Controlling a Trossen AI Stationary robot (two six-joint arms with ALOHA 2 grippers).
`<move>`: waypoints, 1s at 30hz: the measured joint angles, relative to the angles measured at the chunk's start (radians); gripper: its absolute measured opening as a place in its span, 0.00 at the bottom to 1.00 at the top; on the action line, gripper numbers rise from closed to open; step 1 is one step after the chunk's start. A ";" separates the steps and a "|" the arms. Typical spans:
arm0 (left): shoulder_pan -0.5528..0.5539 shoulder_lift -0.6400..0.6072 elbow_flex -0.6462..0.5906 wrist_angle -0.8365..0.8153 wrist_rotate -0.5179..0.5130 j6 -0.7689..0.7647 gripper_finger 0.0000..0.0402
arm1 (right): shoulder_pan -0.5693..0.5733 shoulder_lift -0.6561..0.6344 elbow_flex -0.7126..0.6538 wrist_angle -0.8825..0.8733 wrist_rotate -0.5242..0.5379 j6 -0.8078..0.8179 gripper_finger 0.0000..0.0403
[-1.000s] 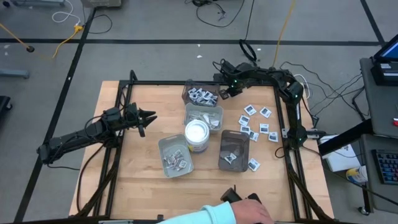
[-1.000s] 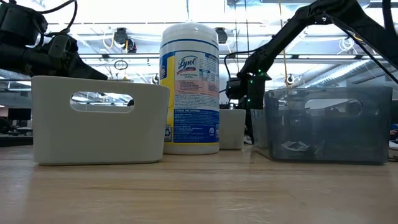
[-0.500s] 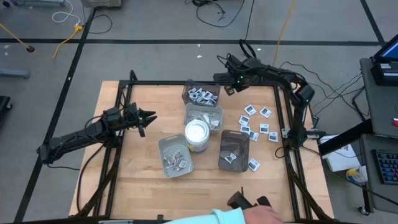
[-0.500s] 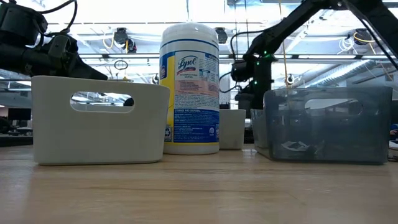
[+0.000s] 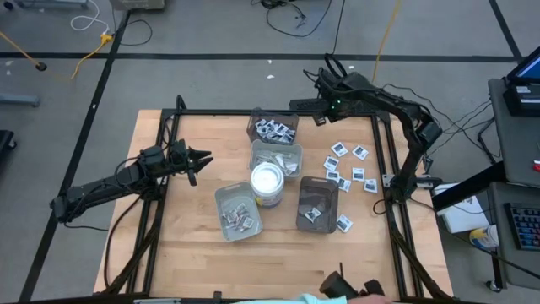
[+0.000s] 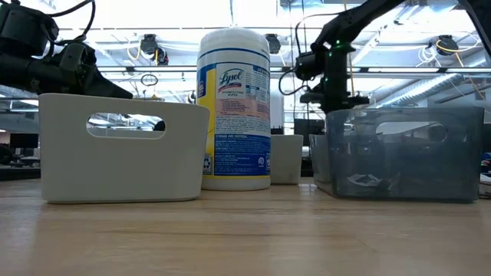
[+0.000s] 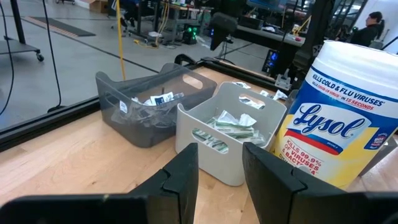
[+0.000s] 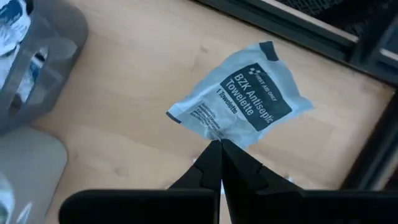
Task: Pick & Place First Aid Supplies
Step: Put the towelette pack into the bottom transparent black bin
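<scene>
Fingers of the right gripper [image 8: 219, 144] are closed on one packet [image 8: 239, 93]; left fingers [image 7: 183, 180] idle, part open. Trays [image 5: 274, 129] are partly filled; loose packets [image 5: 348, 169] remain on the desk [image 5: 194, 236].

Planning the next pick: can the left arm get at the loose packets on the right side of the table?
Probably not easily. The left gripper hovers at the table's left, and the tub and trays stand between it and the loose packets. The right gripper, shut on a packet, is nearer.
</scene>
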 joint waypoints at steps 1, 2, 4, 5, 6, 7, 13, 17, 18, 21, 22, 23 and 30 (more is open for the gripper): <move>0.000 0.000 0.000 0.000 0.000 0.000 0.32 | 0.003 -0.010 0.000 -0.012 -0.002 0.007 0.00; 0.000 0.000 0.000 0.000 0.000 0.000 0.32 | 0.008 -0.018 0.000 -0.021 -0.003 0.010 0.00; 0.000 0.000 0.000 0.000 0.000 0.000 0.32 | 0.025 -0.032 0.000 -0.056 -0.004 0.008 0.00; 0.000 0.000 0.000 0.000 0.000 0.000 0.32 | 0.037 -0.041 0.000 -0.075 -0.006 -0.004 0.00; 0.000 0.000 0.000 0.000 0.000 0.000 0.32 | 0.053 -0.049 0.000 -0.088 -0.006 -0.022 0.00; 0.000 0.000 0.000 0.000 0.000 0.000 0.32 | 0.071 -0.058 0.000 -0.099 -0.006 -0.035 0.00; 0.000 0.000 0.000 0.000 0.000 0.000 0.32 | 0.202 -0.117 0.000 -0.167 -0.007 -0.061 0.00; 0.000 0.000 0.000 0.000 0.000 0.000 0.32 | 0.310 -0.159 0.000 -0.202 -0.008 -0.049 0.00; 0.000 0.000 0.000 0.000 0.000 0.000 0.32 | 0.339 -0.168 0.000 -0.210 -0.009 -0.040 0.00; 0.000 0.000 0.000 0.000 0.000 0.000 0.32 | 0.428 -0.189 0.000 -0.241 -0.010 -0.010 0.00; 0.000 0.000 0.000 0.000 0.000 0.000 0.32 | 0.458 -0.194 0.000 -0.251 -0.011 0.003 0.00; 0.000 0.000 0.000 0.000 0.000 0.000 0.32 | 0.489 -0.199 0.000 -0.261 -0.011 0.016 0.00; 0.000 0.000 0.000 0.000 0.000 0.000 0.32 | 0.675 -0.209 0.000 -0.296 -0.042 0.104 0.00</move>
